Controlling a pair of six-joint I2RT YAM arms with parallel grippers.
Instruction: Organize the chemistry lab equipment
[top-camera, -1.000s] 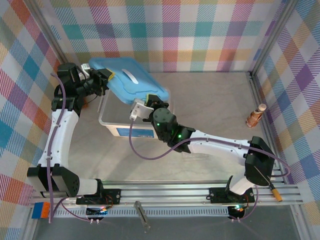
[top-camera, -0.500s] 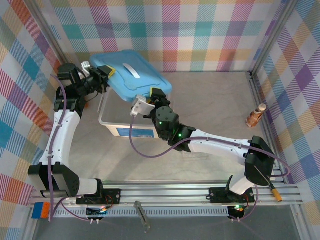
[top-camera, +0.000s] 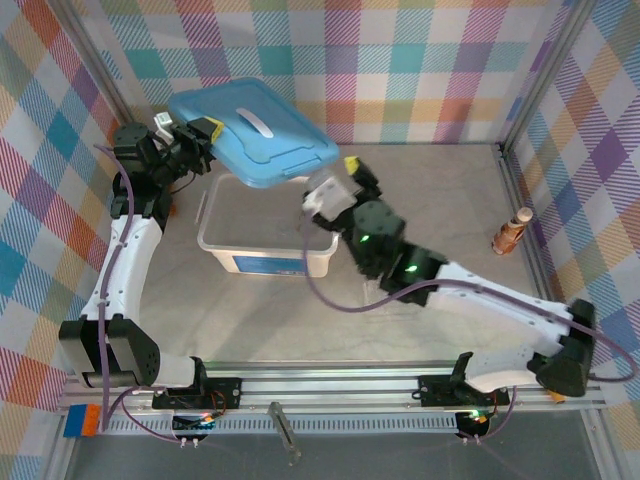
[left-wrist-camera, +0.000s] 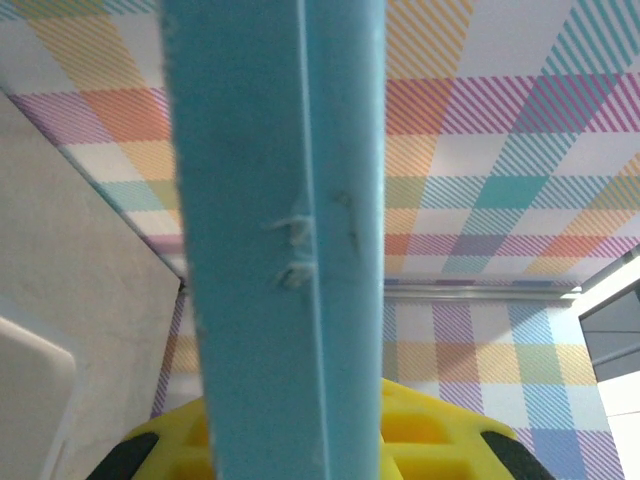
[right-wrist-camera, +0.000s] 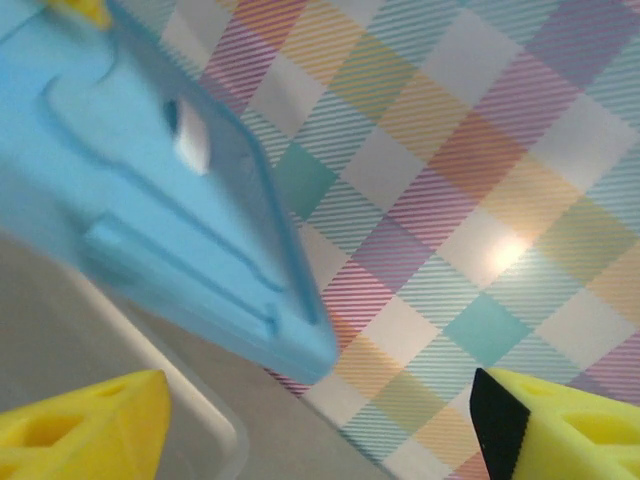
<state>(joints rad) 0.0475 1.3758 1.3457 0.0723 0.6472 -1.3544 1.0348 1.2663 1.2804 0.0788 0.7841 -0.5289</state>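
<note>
The top view looks steeply down from behind the bench's (top-camera: 430, 200) near edge, covering it all. The left wrist view sits tight against the blue lid's (left-wrist-camera: 280, 250) edge, facing the plaid wall (left-wrist-camera: 480, 200); the right wrist view looks up past the right gripper (right-wrist-camera: 320, 405) at that lid.

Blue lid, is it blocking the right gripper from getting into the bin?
Mostly not. The left gripper holds the blue lid tilted up over the far edge of the bin; the rest of the opening looks uncovered beside the open right gripper.
</note>
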